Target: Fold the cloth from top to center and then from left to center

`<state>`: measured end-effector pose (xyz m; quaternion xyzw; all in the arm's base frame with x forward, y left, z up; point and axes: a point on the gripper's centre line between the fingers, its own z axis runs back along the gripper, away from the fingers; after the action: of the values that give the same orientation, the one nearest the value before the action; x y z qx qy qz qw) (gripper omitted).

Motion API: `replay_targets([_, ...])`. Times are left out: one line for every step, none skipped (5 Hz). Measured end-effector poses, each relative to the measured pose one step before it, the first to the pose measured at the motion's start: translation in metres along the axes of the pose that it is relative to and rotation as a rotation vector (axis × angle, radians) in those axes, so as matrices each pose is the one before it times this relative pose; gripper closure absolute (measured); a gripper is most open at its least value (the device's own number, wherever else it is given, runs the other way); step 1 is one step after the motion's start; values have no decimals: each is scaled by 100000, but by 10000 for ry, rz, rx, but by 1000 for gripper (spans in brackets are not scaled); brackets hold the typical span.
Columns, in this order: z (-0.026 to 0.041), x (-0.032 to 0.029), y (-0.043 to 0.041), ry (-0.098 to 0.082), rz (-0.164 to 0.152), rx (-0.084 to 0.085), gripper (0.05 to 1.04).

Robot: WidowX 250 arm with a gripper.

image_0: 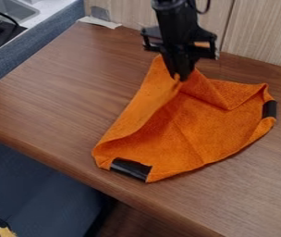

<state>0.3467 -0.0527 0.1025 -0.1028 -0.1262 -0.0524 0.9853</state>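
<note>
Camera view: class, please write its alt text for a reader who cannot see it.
A black end effector grips the upper part of an orange cloth, which rises to it in folds from a brown wooden table. Black patches mark the cloth's lower-left and right edges.

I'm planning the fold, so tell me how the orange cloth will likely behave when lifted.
The orange cloth will probably be floppy, as it sags in loose creases from the gripper. It is likely light, since it looks like thin fabric. Its black edge patches might bend less easily.
</note>
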Motion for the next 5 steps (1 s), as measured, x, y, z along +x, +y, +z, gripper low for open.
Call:
replay_targets([-3191, -1824, -460, 564, -729, 167, 1014])
replay_targets([-2641, -677, 44, 524, -326, -2, 1014])
replay_targets([-403, -20, -460, 151, -182, 28, 996])
replay_targets([45, -25, -232, 234, -77, 89, 834])
replay_targets([-68, -304, -194, 204, 39, -35, 566])
